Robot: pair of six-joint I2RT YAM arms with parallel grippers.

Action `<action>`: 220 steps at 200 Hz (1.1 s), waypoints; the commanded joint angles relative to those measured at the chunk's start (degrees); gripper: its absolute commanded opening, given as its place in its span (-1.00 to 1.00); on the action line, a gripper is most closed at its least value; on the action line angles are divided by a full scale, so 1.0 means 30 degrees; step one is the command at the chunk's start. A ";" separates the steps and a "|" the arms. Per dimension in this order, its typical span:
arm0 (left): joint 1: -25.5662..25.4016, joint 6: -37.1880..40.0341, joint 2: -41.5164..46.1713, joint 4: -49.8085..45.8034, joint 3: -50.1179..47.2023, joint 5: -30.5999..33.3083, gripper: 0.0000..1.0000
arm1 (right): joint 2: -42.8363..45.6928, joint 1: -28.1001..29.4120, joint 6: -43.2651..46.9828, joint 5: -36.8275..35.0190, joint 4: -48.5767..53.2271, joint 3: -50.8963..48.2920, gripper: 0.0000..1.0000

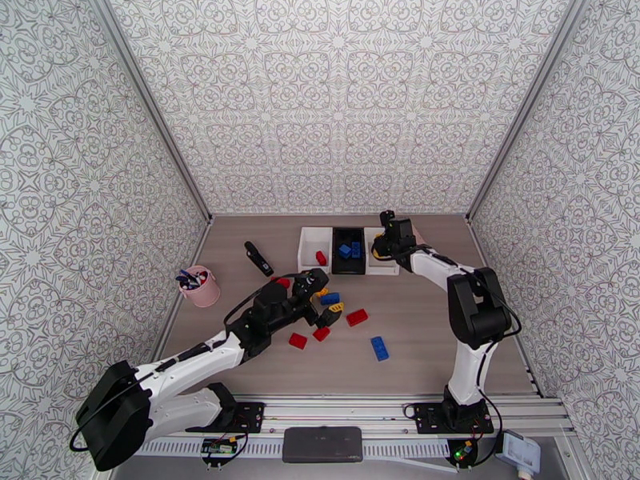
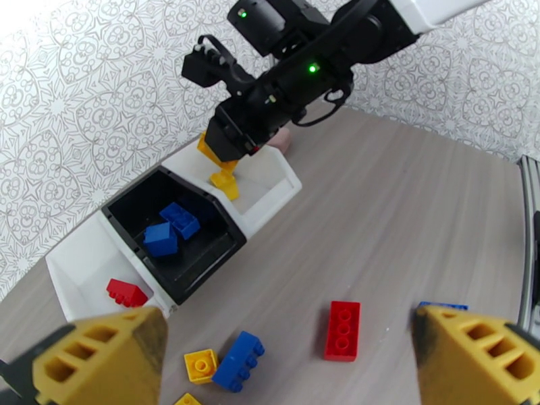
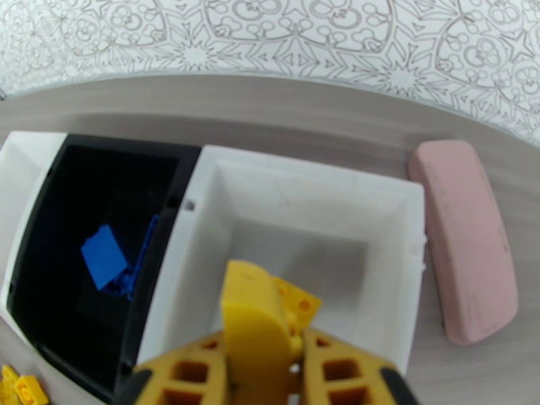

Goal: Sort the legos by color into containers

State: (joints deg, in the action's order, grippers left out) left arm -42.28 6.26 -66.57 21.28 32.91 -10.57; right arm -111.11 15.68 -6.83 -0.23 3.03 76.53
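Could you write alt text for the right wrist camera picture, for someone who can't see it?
The right gripper, shut on a yellow lego, hangs over a white tray. Left of it a black tray holds blue legos; a pink block lies on the table to the right.

Three containers point(image 1: 310, 242), two arms point(image 1: 192, 362), one pink cup point(image 1: 205, 294)

Bright, even white light pours down from overhead. Shadows on the tabletop point(image 1: 416, 314) are faint, short smudges under the arms. The top view is crisp, though its walls splay outward at the edges. The left end effector point(image 2: 287, 342) looms blurry at the lens, and the upper-left corner there is blown out. On the right wrist, the yellow lego point(image 3: 297, 304) looks soft and the black container point(image 3: 81, 183) is sunk in shade.
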 commanded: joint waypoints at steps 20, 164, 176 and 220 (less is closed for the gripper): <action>-0.0099 0.0342 0.0270 -0.0178 0.0091 0.0240 0.99 | 0.0909 -0.0071 0.0352 -0.0080 -0.0508 -0.0234 -0.38; 0.0147 -0.0006 0.3213 -0.3188 -0.0791 0.0486 0.99 | 0.7850 -0.0086 0.2249 0.2678 -0.0818 -0.5771 0.75; 0.0200 -0.0135 0.3530 -0.3496 -0.0936 0.0595 0.99 | 0.8733 -0.0071 0.2687 0.3706 -0.0906 -0.6545 0.78; 0.0587 -0.0296 0.4316 -0.5002 -0.1034 0.1434 0.99 | 1.0779 -0.0013 0.5146 0.8789 0.0031 -0.7837 0.81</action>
State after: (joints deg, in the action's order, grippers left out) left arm -41.34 6.04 -54.89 10.70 30.39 -8.71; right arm -81.52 15.68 3.51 15.86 1.08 54.70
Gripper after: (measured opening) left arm 0.996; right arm 0.899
